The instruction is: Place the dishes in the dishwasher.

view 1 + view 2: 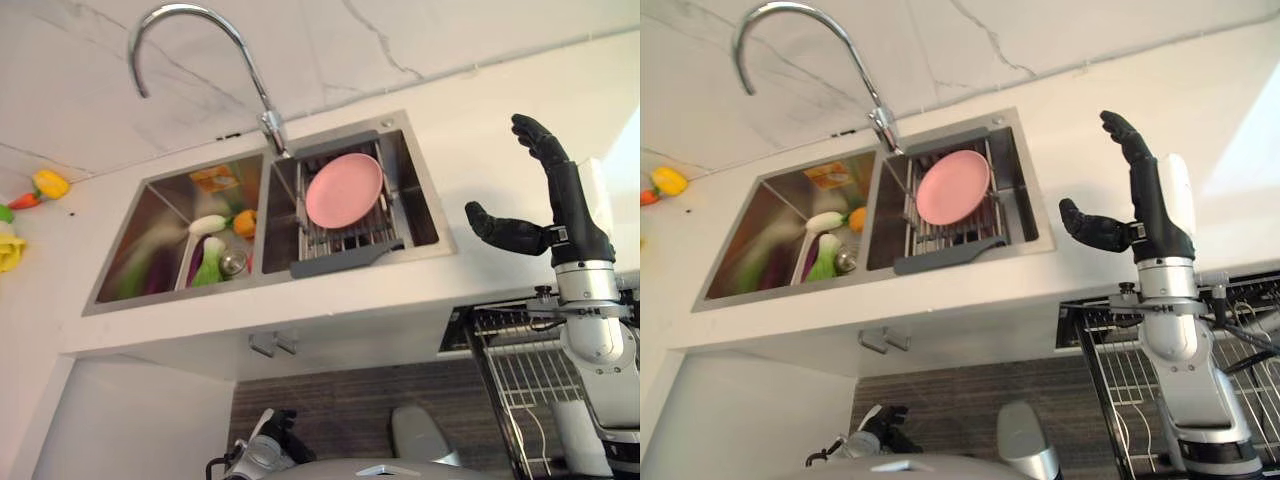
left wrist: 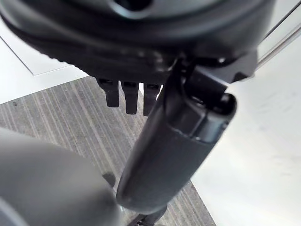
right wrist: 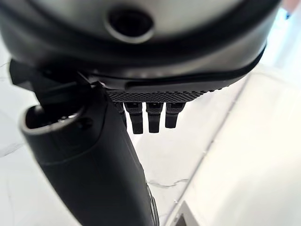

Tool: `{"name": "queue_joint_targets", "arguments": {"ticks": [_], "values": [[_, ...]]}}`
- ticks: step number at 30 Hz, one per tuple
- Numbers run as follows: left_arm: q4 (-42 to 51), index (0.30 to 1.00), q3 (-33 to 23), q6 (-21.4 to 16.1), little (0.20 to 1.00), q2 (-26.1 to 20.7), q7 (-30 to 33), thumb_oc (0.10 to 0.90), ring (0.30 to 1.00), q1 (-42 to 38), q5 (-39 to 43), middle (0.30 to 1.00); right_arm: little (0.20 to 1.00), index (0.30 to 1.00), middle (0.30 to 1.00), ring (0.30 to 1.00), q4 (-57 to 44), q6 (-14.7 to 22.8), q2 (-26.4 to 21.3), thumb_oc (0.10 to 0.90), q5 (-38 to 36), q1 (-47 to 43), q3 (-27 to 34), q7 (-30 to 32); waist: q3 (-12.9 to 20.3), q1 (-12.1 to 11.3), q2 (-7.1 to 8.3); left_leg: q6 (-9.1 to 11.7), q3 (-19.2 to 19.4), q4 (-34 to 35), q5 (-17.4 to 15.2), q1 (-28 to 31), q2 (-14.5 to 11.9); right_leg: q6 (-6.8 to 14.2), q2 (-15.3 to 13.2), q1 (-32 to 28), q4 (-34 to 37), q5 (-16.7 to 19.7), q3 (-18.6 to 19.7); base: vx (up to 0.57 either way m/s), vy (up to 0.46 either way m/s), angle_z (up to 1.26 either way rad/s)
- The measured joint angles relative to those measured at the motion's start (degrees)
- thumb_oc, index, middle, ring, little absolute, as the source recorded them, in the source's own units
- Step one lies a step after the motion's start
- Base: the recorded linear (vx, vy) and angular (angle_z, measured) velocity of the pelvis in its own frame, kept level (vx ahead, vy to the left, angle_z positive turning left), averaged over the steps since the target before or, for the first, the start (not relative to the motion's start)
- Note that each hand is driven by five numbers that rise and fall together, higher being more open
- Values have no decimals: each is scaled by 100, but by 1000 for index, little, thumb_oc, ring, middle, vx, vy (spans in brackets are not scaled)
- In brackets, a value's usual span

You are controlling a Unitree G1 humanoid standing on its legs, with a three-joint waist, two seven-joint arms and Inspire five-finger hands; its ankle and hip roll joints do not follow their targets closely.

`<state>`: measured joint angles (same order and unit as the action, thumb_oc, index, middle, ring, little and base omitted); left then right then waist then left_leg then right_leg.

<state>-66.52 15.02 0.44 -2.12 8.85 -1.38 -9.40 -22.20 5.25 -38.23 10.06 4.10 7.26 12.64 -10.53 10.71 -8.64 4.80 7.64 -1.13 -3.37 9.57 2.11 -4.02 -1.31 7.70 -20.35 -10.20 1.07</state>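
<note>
Right hand (image 1: 560, 215) stood raised over the counter (image 1: 480, 130), fingers straight, thumb spread, holding nothing. Pink plate (image 1: 344, 190) leaned on the drying rack (image 1: 345, 240) in the right sink basin (image 1: 420, 205), well apart from the hand. Left hand (image 1: 885, 422) hung low, fingers straight in its wrist view, empty. Risk, judged: a smooth tilted plate could slip from a fingertip pinch or snag the rack wires on lifting; the faucet (image 1: 250, 70) stood clear of the approach.

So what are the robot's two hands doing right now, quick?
Left hand: open, fingers straight, holding nothing.
Right hand: open, raised above the counter, holding nothing.
</note>
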Motion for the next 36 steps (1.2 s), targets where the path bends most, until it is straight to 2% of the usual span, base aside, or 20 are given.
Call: {"name": "queue_joint_targets", "arguments": {"ticks": [2, 4, 7, 8, 13, 17, 22, 26, 32, 36], "values": [[16, 900, 27, -11, 900, 15, -5, 800, 900, -32, -10, 900, 900, 900, 900, 900, 6, -12, -279, 800, 314, -246, -171, -22, 16, -85, -19, -98, -16, 172, 414, -216, -152, 88, 4, -141, 179, 31, -76, -6, -17, 11], [24, 900, 30, 5, 900, -2, -2, 800, 900, -52, -24, 900, 900, 900, 900, 900, 56, -14, -808, 800, 682, -541, -466, -191, 92, -119, -37, -108, -40, 282, 407, -127, -140, 203, -23, -200, 246, 13, -118, 1, -11, 13], [9, 900, 9, 11, 900, -79, -13, 800, 900, -41, -19, 900, 900, 900, 900, 900, 150, -8, -968, 800, 902, -928, -767, -321, 134, -208, 65, -106, -74, 328, 408, -93, -114, 273, -64, -283, 344, 13, -169, -6, -14, 13], [8, 900, 8, 7, 900, -112, -15, 800, 900, -46, -22, 900, 900, 900, 900, 900, 312, -14, -1215, 800, 1014, -1242, -1079, -420, 167, -279, 96, -103, -89, 321, 410, -78, -94, 289, -86, -332, 410, 23, -174, -9, -9, 13], [4, 900, -67, 9, 900, -208, -19, 800, 900, 3, 2, 900, 900, 900, 900, 900, 777, -10, -1625, 800, 1138, -1549, -1489, -789, 314, -429, 196, -100, -212, 280, 412, 41, -86, 326, -120, -704, 761, 56, -310, -15, -4, 15], [-5, 900, -73, 13, 900, -217, -56, 800, 900, 13, 34, 900, 900, 900, 900, 900, 1077, -75, -2278, 800, 1236, -1698, -1824, -1099, 335, -418, 235, -100, -280, 128, 411, 112, -63, 352, -158, -1105, 1226, 271, -410, -13, 1, 6], [-13, 900, -90, 15, 900, -236, -92, 800, 900, 42, 90, 900, 900, 900, 900, 900, 1195, -139, -2515, 800, 1237, -1698, -1863, -1427, 349, -395, 257, -98, -344, 172, 412, 114, -55, 379, -153, -1305, 1682, 451, -433, 0, 0, 0], [-14, 900, -128, 16, 900, -250, -143, 800, 900, 37, 93, 900, 900, 900, 900, 900, 1243, -134, -2528, 800, 1234, -1698, -1876, -1635, 338, -384, 281, -97, -357, 206, 413, 136, -35, 421, -164, -1485, 2019, 582, -496, -7, -6, 6], [-8, 900, -129, 16, 900, -254, -149, 800, 900, 34, 93, 900, 900, 900, 900, 900, 1289, -132, -2496, 800, 1234, -1698, -1981, -1692, 333, -396, 287, -97, -359, 286, 413, 140, -34, 458, -152, -1604, 2310, 721, -539, -4, -5, 6], [15, 900, -205, 11, 900, -254, -170, 800, 900, 24, 100, 900, 900, 900, 900, 900, 1319, -122, -2219, 800, 1234, -1698, -2009, -1750, 215, -408, 300, -97, -363, 352, 413, 118, -41, 524, -130, -1683, 2598, 880, -551, -1, -2, 1]]}}
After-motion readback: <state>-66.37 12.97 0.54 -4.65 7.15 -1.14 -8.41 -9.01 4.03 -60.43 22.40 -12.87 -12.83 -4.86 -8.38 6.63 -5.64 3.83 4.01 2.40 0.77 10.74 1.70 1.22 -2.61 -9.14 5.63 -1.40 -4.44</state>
